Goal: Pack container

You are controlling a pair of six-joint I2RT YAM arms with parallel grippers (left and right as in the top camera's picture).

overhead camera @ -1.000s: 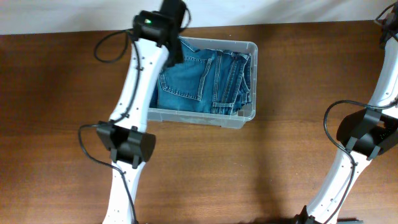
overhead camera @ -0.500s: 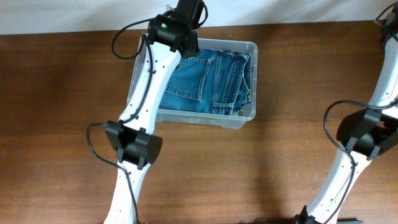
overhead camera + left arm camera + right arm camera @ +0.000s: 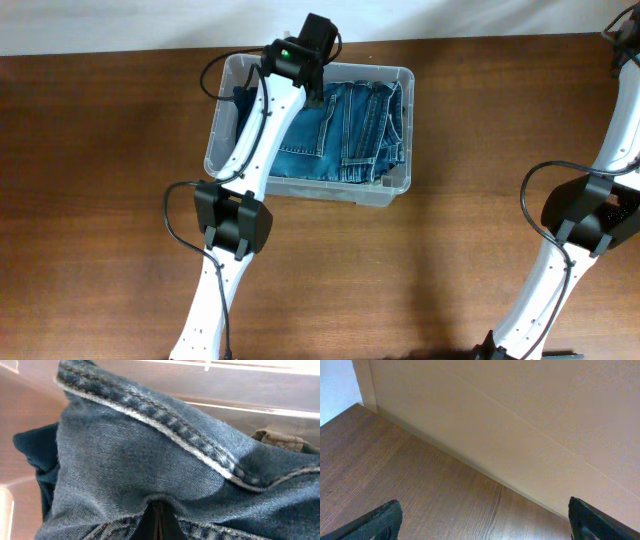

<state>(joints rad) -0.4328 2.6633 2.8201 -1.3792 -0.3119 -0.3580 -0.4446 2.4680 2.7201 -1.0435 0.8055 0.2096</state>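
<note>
The container [image 3: 220,128], a clear plastic tub, stands at the back middle of the table with folded blue jeans [image 3: 350,125] in it. My left arm [image 3: 262,120] reaches over the tub to its far wall. In the left wrist view my left gripper [image 3: 157,512] is shut, its tips pushed down into a fold of the jeans [image 3: 150,455]; the denim bulges round them. The tub's clear wall [image 3: 225,390] lies just beyond. My right gripper [image 3: 490,522] is open over bare wood, with nothing between its fingers [image 3: 385,520].
A dark navy cloth [image 3: 35,455] lies beside the jeans at the tub's left end. My right arm [image 3: 590,215] stands at the table's right edge, far from the tub. A pale wall [image 3: 530,420] meets the brown tabletop [image 3: 450,260] behind it.
My left wrist has swung right and slightly to the front along the tub's far wall, uncovering the tub's left part. Its jaws closed fully. The right arm has not moved.
</note>
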